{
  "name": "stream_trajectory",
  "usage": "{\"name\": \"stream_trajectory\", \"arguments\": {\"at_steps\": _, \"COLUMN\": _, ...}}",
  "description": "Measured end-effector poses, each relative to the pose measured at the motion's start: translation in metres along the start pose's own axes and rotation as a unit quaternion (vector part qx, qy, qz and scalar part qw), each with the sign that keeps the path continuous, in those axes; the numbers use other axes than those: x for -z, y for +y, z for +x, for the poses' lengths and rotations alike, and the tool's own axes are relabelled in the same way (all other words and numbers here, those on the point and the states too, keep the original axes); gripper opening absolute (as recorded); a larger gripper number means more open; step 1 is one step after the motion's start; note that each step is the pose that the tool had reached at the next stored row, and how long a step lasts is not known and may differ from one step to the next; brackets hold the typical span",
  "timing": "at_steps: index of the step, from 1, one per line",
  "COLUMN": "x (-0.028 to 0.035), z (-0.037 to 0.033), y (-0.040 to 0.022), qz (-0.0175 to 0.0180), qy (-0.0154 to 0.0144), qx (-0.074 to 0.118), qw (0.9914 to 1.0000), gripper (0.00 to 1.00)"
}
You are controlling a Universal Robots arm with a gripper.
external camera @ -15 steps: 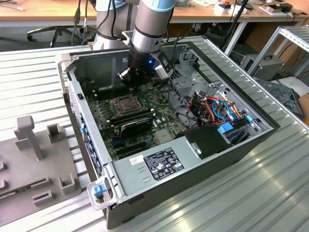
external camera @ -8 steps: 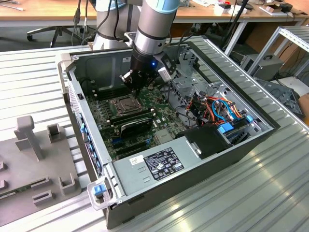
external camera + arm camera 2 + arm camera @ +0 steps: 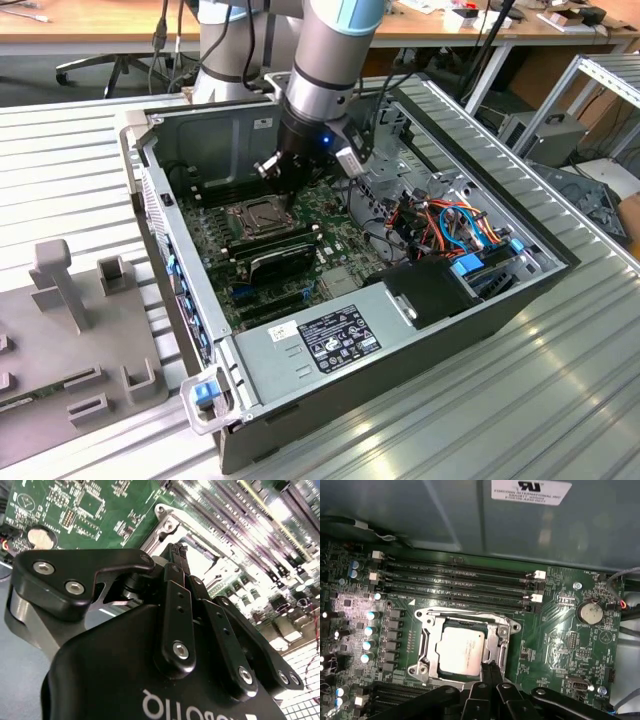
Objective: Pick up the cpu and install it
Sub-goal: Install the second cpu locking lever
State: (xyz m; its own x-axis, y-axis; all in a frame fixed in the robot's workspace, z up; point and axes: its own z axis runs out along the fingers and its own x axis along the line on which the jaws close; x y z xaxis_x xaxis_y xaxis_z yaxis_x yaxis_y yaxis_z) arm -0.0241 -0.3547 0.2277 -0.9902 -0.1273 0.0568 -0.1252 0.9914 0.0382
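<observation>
The cpu (image 3: pixel 459 651), a pale silver square chip, lies flat inside the dark socket with the metal frame (image 3: pixel 427 617) on the green motherboard (image 3: pixel 560 645). My gripper (image 3: pixel 490 669) hangs just above the socket, its two thin black fingertips pressed together at the chip's edge, nothing visible between them. In the second wrist view the shut gripper (image 3: pixel 178 550) points down at the socket frame (image 3: pixel 167 517). In the exterior view the gripper (image 3: pixel 285 195) reaches down into the open computer case, right beside the socket (image 3: pixel 256 214).
Memory slots (image 3: pixel 460 575) run beside the socket, and a coin battery (image 3: pixel 591 612) sits on the board. The case wall (image 3: pixel 470 515) rises behind. A dark expansion card (image 3: pixel 280 262), a cable bundle (image 3: pixel 450 225) and a black box (image 3: pixel 435 290) crowd the case. A grey fixture (image 3: pixel 80 330) stands outside.
</observation>
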Motion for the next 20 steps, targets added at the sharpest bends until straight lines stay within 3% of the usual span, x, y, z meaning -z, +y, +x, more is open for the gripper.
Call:
{"name": "stream_trajectory", "arguments": {"at_steps": 12, "x": 0.0010, "z": 0.0001, "y": -0.0188, "qz": -0.0005, "qy": 0.0016, "qx": 0.000, "qw": 1.00000, "gripper": 0.11}}
{"name": "stream_trajectory", "arguments": {"at_steps": 16, "x": 0.0008, "z": 0.0023, "y": -0.0191, "qz": -0.0005, "qy": 0.0016, "qx": 0.000, "qw": 1.00000, "gripper": 0.11}}
{"name": "stream_trajectory", "arguments": {"at_steps": 20, "x": -0.0007, "z": 0.0100, "y": -0.0179, "qz": -0.0012, "qy": 0.0015, "qx": 0.000, "qw": 1.00000, "gripper": 0.11}}
